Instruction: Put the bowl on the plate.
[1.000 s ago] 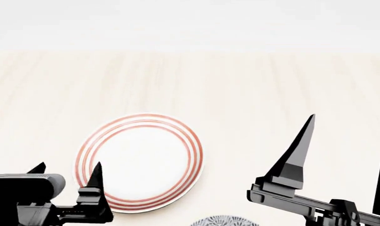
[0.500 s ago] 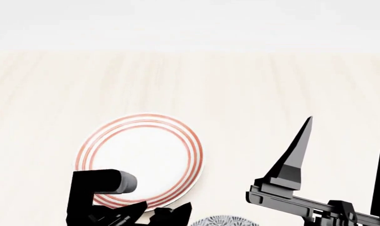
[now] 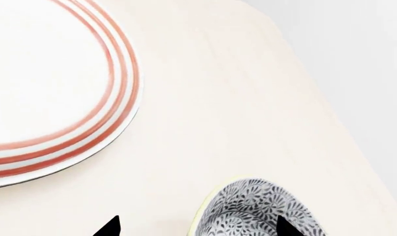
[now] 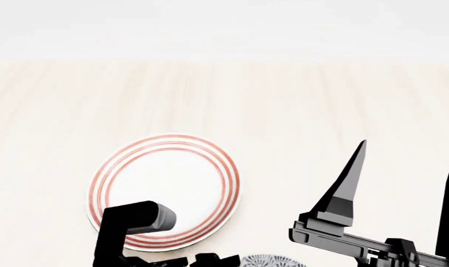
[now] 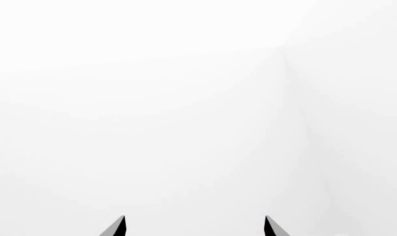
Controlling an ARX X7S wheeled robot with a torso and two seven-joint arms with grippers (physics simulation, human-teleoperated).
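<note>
The plate (image 4: 165, 192), white with red-orange rings, lies flat on the pale wooden table (image 4: 284, 105). At the bottom edge of the head view only a sliver of the grey-blue patterned bowl (image 4: 268, 260) shows. The left wrist view shows the plate (image 3: 47, 83) and, closer to the camera, the bowl (image 3: 257, 211). My left gripper (image 3: 197, 227) is open. One tip is over the bowl's inside and the other is over bare table outside its rim. My right gripper (image 4: 402, 194) stands open and empty to the right of the bowl. In its wrist view my right gripper (image 5: 195, 226) faces only white.
My left arm (image 4: 131, 228) overlaps the plate's near edge in the head view. The table's edge (image 3: 329, 113) runs close past the bowl in the left wrist view. A white wall rises beyond the table's far side.
My left arm has swung right and down, from left of the plate to over its near edge by the bowl. The right gripper has shifted only slightly.
</note>
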